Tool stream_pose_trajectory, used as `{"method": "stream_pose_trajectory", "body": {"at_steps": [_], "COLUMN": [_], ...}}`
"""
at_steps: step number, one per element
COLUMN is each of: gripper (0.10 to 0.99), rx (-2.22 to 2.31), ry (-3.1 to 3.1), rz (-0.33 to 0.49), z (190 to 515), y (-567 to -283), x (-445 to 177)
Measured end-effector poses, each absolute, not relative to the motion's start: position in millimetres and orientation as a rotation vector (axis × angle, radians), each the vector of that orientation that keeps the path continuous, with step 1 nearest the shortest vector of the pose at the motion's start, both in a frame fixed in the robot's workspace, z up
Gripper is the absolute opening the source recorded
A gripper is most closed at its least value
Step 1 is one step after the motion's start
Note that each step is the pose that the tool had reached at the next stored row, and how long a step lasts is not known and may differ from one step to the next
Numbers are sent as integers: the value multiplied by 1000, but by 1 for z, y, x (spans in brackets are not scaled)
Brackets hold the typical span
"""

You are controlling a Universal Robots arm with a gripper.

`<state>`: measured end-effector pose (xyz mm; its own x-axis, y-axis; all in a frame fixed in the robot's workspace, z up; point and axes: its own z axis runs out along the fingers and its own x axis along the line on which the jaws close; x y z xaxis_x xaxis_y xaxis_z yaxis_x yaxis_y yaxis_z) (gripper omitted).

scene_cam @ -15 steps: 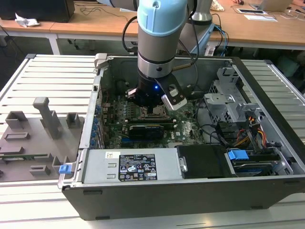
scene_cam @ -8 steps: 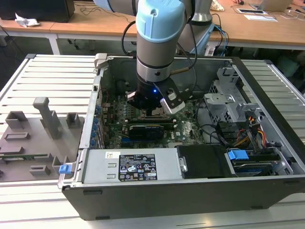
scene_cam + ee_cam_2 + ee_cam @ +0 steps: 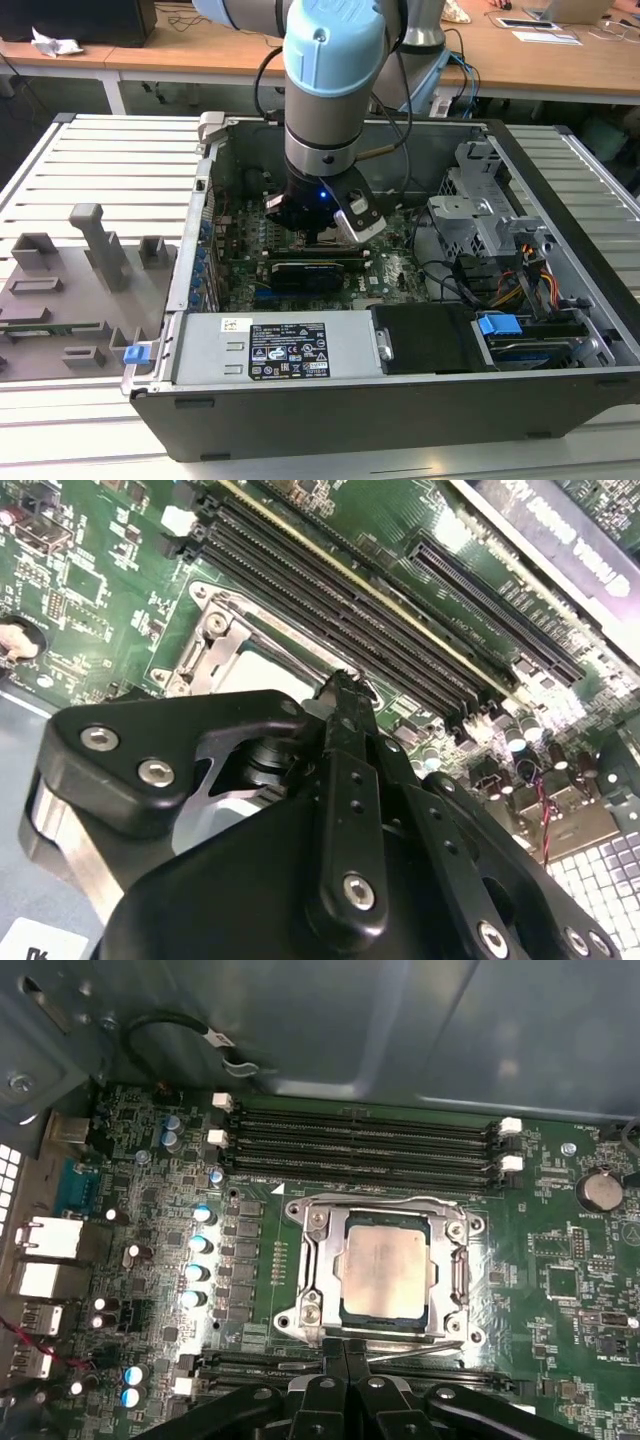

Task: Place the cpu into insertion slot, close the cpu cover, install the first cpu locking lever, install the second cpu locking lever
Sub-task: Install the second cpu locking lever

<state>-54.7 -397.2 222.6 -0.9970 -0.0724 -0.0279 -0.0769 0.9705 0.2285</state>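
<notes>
cpu (image 3: 386,1275) seated under cpu cover (image 3: 318,1270), gripper (image 3: 345,1345) seemingly touching

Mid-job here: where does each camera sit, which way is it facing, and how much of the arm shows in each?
Exterior view: off the arm, above the open computer case, looking down; arm and hand reach inside.
First wrist view: on the arm, facing the cpu under the cpu cover; fingertips show.
Second wrist view: on the arm, looking along the hand.
Both wrist views share the memory slots.

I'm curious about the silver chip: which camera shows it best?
The first wrist view: the cpu lies whole in its socket. In the second wrist view the gripper covers most of it; in the exterior view the arm blocks it.
</notes>
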Motion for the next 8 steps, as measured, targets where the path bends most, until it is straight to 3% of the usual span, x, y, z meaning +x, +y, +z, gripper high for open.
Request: {"method": "stream_pose_trajectory", "body": {"at_steps": [8], "gripper": [106], "rx": [-116], "ry": [3088], "rz": [434], "z": [219], "y": [-404], "x": [-63]}}
